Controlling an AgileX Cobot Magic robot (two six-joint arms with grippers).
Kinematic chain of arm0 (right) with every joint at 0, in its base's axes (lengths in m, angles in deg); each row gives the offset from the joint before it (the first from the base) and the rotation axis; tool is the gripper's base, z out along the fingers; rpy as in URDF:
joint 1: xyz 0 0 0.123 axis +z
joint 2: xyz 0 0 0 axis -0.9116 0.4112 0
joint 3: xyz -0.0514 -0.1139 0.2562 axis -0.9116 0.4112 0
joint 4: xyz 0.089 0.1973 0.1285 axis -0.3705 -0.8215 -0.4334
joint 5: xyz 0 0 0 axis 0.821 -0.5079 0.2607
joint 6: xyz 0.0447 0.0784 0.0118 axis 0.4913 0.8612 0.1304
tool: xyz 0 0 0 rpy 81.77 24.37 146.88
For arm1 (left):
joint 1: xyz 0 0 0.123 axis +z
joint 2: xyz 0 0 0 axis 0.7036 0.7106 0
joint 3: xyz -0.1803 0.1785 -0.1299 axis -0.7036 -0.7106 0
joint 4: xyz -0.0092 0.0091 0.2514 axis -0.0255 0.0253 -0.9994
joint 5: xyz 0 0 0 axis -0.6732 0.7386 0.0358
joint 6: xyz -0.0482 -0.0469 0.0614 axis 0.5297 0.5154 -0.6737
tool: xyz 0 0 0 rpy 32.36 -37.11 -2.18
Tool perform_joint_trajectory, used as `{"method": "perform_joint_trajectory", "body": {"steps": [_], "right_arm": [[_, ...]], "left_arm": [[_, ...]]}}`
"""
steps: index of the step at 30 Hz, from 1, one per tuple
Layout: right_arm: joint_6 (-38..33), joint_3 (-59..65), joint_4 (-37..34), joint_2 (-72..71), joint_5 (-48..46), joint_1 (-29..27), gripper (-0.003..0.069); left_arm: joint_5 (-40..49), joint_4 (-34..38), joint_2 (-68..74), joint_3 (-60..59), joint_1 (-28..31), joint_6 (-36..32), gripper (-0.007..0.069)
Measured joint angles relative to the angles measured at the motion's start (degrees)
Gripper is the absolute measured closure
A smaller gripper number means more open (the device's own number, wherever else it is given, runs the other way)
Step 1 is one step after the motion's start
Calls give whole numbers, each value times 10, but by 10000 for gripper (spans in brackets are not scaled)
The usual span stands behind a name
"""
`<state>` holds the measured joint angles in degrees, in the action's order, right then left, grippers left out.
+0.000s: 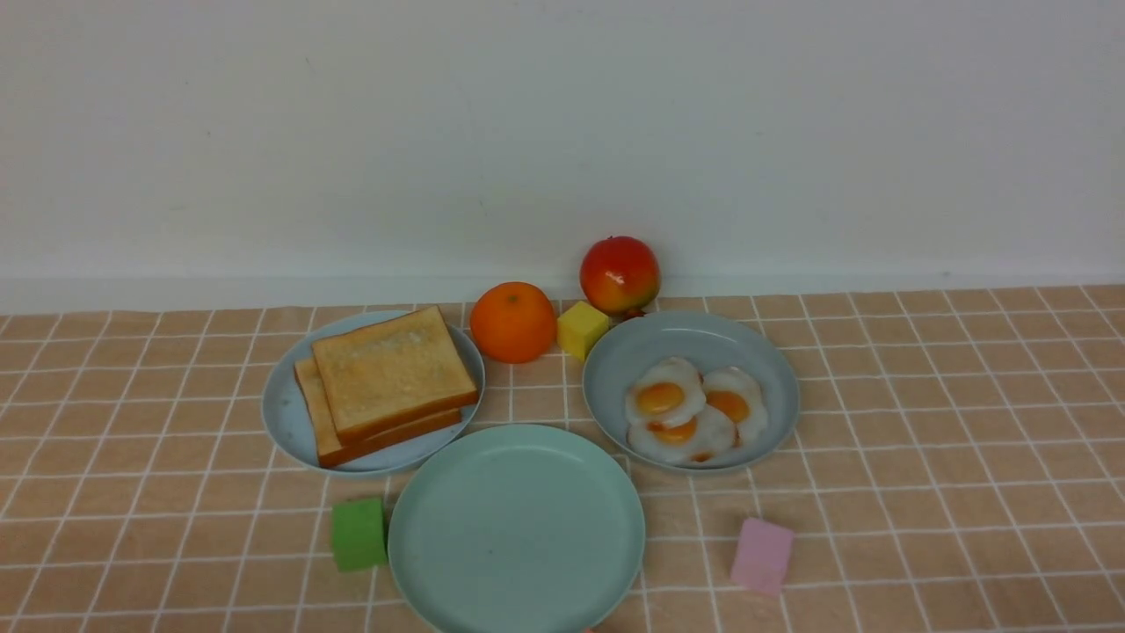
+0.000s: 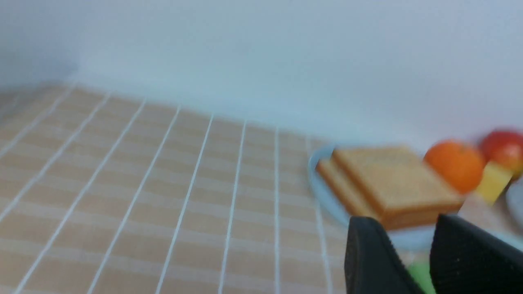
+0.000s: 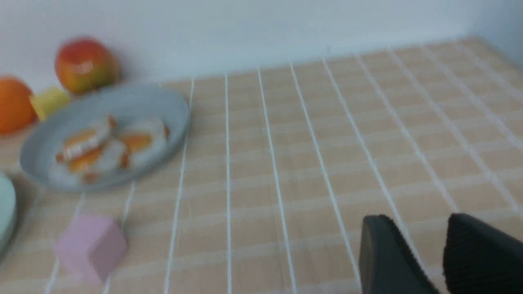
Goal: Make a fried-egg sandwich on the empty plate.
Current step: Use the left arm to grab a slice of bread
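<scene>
The empty mint-green plate (image 1: pixel 517 576) lies at the front centre of the table. Two golden toast slices (image 1: pixel 387 380) are stacked on a light blue plate (image 1: pixel 286 418) at the back left. Three fried eggs (image 1: pixel 693 409) lie in a grey-blue plate (image 1: pixel 677 343) at the back right. Neither arm shows in the front view. In the left wrist view my left gripper (image 2: pixel 404 226) stands open with nothing between its fingers, short of the toast (image 2: pixel 392 183). In the right wrist view my right gripper (image 3: pixel 414 222) is open over bare cloth, well away from the eggs (image 3: pixel 102 147).
An orange (image 1: pixel 512 322), a yellow cube (image 1: pixel 581 330) and a red-yellow fruit (image 1: pixel 620 274) sit at the back between the two filled plates. A green cube (image 1: pixel 359 534) lies left of the mint plate, a pink cube (image 1: pixel 762 555) to its right. A white wall closes the back.
</scene>
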<state>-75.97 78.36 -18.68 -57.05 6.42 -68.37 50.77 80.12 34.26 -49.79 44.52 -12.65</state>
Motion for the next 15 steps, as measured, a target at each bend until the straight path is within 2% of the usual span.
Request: {"method": "perform_joint_trajectory", "body": {"steps": [6,15], "right_arm": [[0,0,-1,0,141,0,420],[0,0,-3,0,217,0,420]], "left_arm": [[-69,0,0,0,0,0,386],[-79,2,0,0,0,1,386]]}}
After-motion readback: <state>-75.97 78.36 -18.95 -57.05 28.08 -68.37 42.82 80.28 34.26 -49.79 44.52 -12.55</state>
